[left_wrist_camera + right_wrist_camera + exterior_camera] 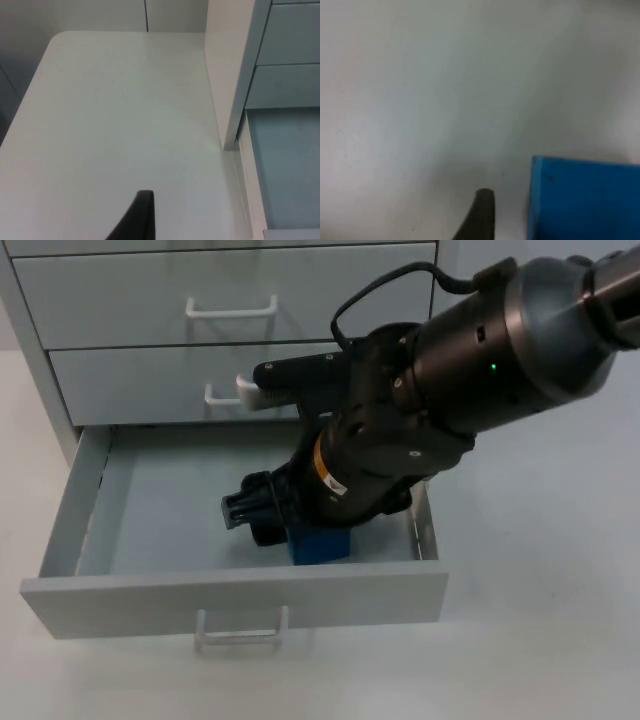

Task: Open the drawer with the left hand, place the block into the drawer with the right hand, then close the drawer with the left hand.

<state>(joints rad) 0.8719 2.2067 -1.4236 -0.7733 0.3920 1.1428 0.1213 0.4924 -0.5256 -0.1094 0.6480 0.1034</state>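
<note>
Reaching down into the open bottom drawer (150, 510) with my right arm; my right pincer (300, 530) sits low over the drawer floor, close to the front panel. Blue block (322, 545) rests on the drawer floor, just beside the front wall, toward the drawer's right half. Right wrist view: blue block (585, 197) lies flat on the pale grey floor, one black fingertip (480, 215) standing apart from its near face, a strip of bare floor between them. The other finger is hidden, so I cannot tell whether my right pincer is spread or closed; the arm covers it from above.

Drawer is pulled well out of the grey cabinet (40, 350); its white bar handle (240, 630) faces the front. Two upper drawers are shut, handles (230, 308) in place; the middle one is partly behind my right arm.

My left arm waits off to the side. Left wrist view: one black fingertip (142, 217) of my left pincer over the white desk (110, 125), cabinet side (225, 75) and the open drawer's edge (250, 185) near. Left pincer state: cannot tell.
</note>
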